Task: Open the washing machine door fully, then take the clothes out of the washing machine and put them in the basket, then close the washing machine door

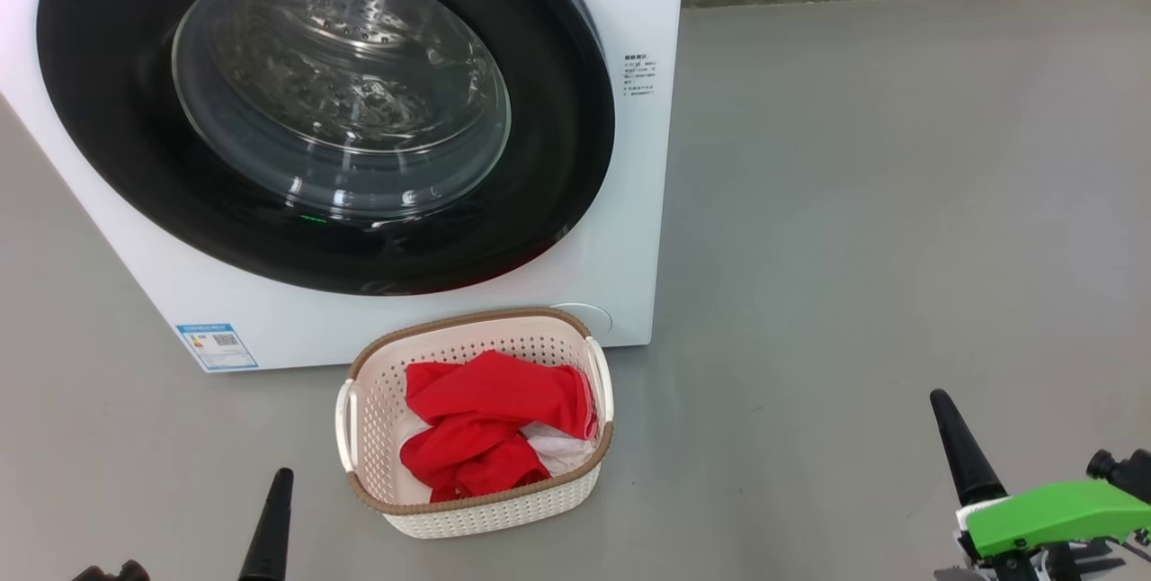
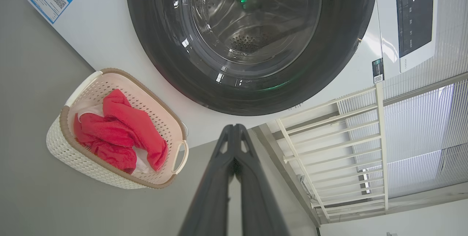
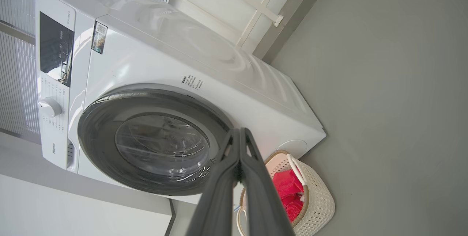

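Note:
The white washing machine stands ahead with its round black-rimmed door shut against the front; the steel drum shows through the glass. On the floor in front sits the cream basket holding the red and white clothes. My left gripper is at the lower left, shut, left of the basket. My right gripper is at the lower right, shut, well right of the basket. The wrist views show the door, basket, clothes and pressed-together fingers.
Grey floor spreads to the right of the machine. A blue label sits low on the machine's front. A white railing and wall stand behind the machine; a control panel is at its top.

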